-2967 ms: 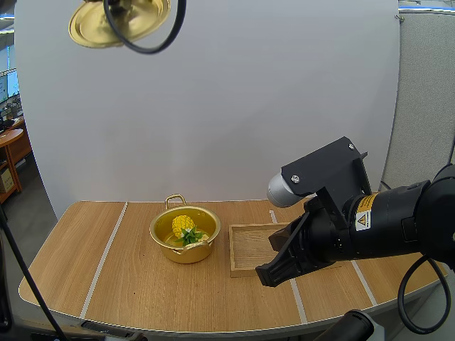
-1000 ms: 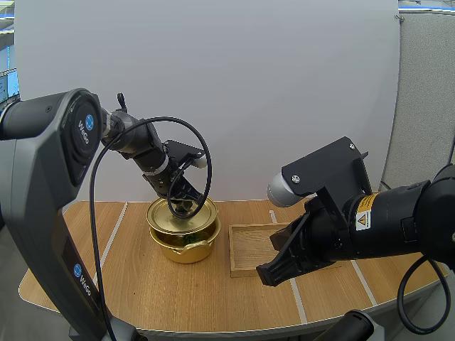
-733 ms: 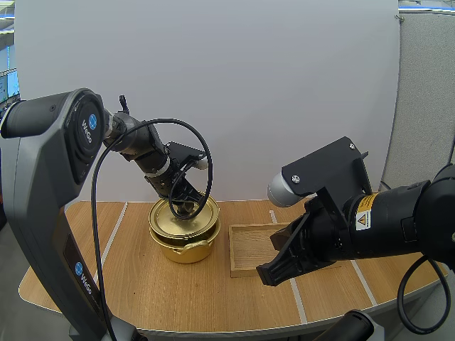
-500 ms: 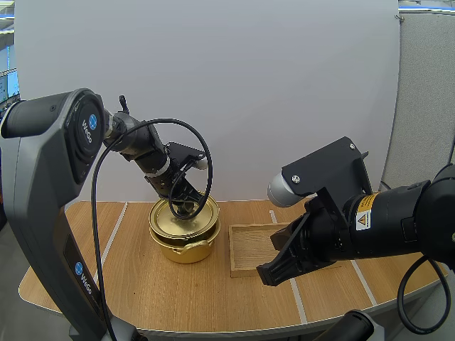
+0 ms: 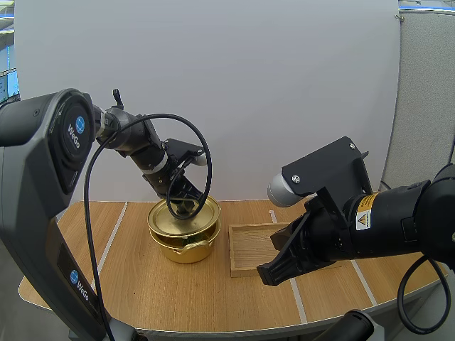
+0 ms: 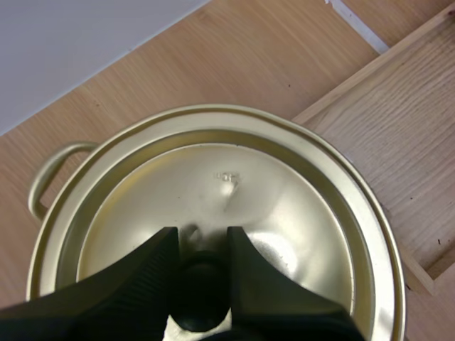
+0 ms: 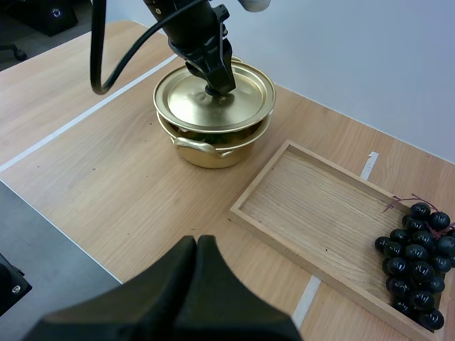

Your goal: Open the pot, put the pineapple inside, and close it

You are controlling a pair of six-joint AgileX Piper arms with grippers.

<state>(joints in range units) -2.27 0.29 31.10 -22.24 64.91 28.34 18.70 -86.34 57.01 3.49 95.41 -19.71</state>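
Observation:
The gold lid [image 5: 183, 215] lies over the gold pot [image 5: 186, 247] at mid-table. My left gripper [image 5: 182, 207] is shut on the lid's dark knob [image 6: 201, 278], one finger [image 6: 146, 273] on each side of it. From the right wrist view a narrow gap shows between the lid [image 7: 213, 98] and the pot's [image 7: 206, 153] rim, with a bit of the pineapple's green [image 7: 217, 138] in it; the rest of the fruit is hidden. My right gripper [image 5: 274, 272] hangs shut over the table's front right, its fingers together as one wedge [image 7: 197, 243].
A shallow wooden tray [image 5: 250, 249] lies just right of the pot. A bunch of dark grapes [image 7: 418, 250] rests at the tray's [image 7: 320, 213] far right end. White tape lines cross the tabletop.
Three seconds ago the pot stood open with the pineapple inside and the lid held high at upper left. The left arm has brought the lid down over the pot; the right arm is still.

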